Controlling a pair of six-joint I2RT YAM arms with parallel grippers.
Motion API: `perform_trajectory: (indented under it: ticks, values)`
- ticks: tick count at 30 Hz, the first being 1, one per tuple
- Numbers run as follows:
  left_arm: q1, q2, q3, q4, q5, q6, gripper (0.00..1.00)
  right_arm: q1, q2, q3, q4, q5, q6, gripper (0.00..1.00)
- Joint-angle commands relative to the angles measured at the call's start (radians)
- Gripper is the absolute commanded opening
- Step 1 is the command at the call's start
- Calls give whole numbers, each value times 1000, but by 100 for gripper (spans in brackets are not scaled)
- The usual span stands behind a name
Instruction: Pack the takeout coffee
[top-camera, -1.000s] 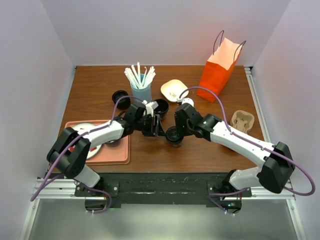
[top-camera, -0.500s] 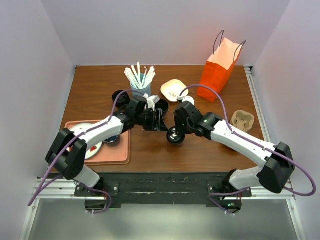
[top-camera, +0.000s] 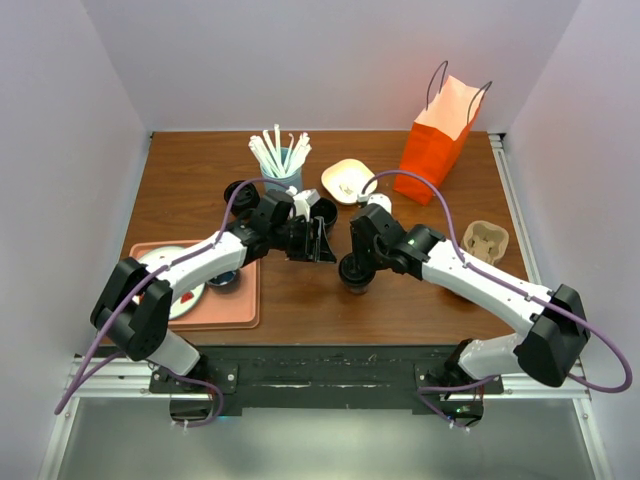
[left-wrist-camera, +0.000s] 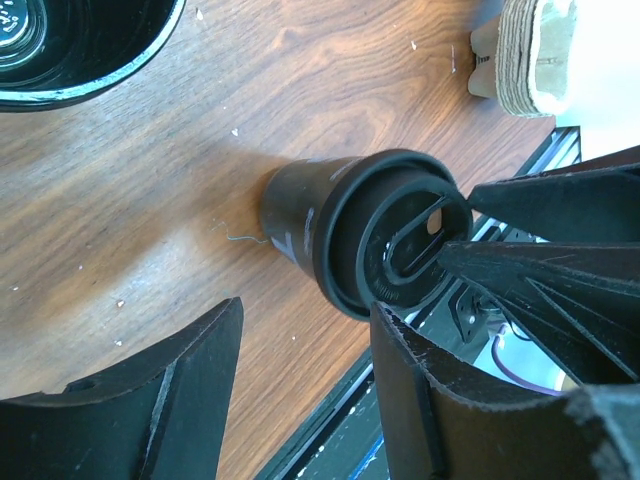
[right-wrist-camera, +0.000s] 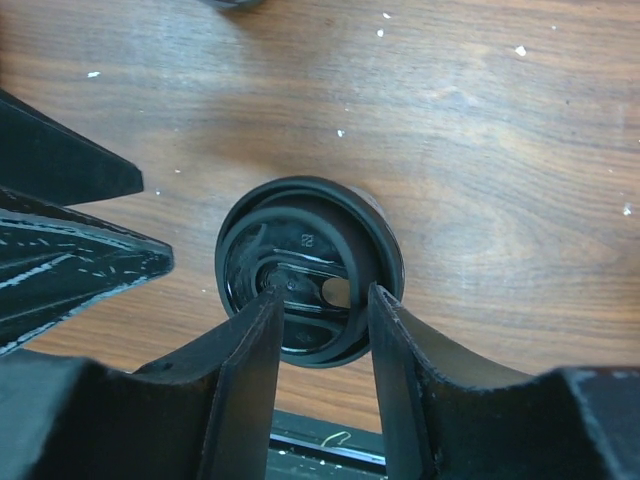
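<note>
Takeout coffee (top-camera: 353, 272) stood upright, well apart from the orange bag (top-camera: 437, 140) on its near-left side, right gripper (right-wrist-camera: 322, 292) fingers parted at the lid (right-wrist-camera: 300, 240) gripping nothing, left gripper (left-wrist-camera: 305, 310) open and empty; an off-centre push could've tipped it.

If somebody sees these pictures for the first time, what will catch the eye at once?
First, the bright orange paper bag standing at the far right of the brown table. Next, the black lidded cup upright in the middle, with the right tool directly above its lid and the left tool open beside it. The light blue tumbler of white straws stands behind it.
</note>
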Motion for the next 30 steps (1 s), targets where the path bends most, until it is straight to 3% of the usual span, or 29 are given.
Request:
perform_trajectory:
  ticks: [1,12,15,23,30]
  values:
    - [-2,-24,47,0,-11,36,59,-7,-5,61,-21,45,14,47]
    - [-3,-7,73,-22,-14,56,60,-44,-53,107,-90,21,31,66]
    - [-3,7,79,-14,7,61,60,-126,-96,72,-44,-93,-5,74]
    - [-2,63,79,20,78,59,58,-415,-166,-134,128,-669,-121,75]
    - [-3,82,52,58,110,36,58,-486,-110,-232,253,-867,-147,74]
